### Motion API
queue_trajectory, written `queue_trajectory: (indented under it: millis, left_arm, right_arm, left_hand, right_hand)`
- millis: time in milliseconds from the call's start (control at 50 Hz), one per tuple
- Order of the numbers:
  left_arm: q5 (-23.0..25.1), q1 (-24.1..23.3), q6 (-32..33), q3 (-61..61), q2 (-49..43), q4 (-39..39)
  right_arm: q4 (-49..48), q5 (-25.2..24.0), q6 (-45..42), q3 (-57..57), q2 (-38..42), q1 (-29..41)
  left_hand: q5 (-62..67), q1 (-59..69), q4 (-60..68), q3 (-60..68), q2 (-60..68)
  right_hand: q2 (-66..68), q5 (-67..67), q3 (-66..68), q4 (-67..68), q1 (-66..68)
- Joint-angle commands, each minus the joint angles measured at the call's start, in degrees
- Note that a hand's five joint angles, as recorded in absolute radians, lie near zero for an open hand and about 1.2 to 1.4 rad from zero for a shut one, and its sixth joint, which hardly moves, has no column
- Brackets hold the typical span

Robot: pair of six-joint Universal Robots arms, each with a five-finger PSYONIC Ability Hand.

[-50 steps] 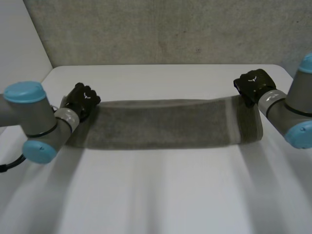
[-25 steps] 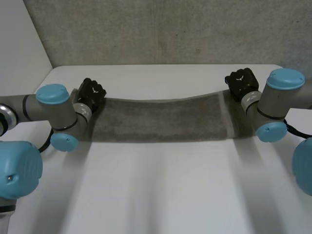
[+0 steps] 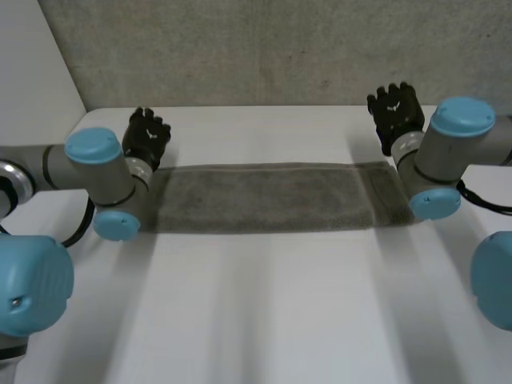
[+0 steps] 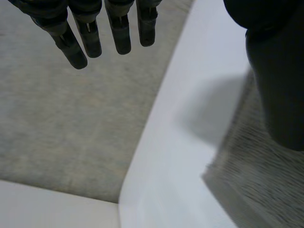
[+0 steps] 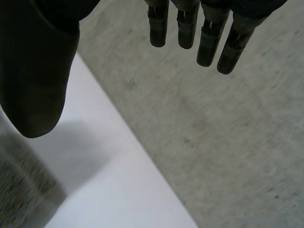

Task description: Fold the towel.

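A grey towel (image 3: 268, 198) lies folded into a long narrow strip across the white table (image 3: 264, 312). My left hand (image 3: 146, 136) hovers just beyond the strip's left end, fingers (image 4: 90, 38) straight and thumb spread, holding nothing. A corner of the towel (image 4: 259, 175) lies below its thumb in the left wrist view. My right hand (image 3: 396, 108) is raised beyond the strip's right end, its fingers (image 5: 209, 42) straight and empty. In the right wrist view the towel's corner (image 5: 21, 190) lies under the thumb.
A grey wall stands past the table's far edge (image 3: 272, 107). Both forearms reach over the towel's ends, the left arm (image 3: 100, 172) and the right arm (image 3: 440, 160).
Both hands have let go of the towel's far edge and risen off it with fingers spread. The far edge, lifted and sagging before, now lies flat as a straight strip.
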Motion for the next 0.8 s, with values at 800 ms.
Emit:
queue_trajectory:
  millis: [800]
  left_arm:
    - [7.8, 2.9, -25.1, -64.5, 44.7, 17.3]
  right_arm:
    - [-2.1, -9.9, 7.2, 44.4, -19.7, -7.7]
  left_hand:
    - [-12.0, -4.2, -4.1, -3.6, -4.0]
  right_hand:
    - [20.5, 21.3, 21.0, 20.2, 21.1]
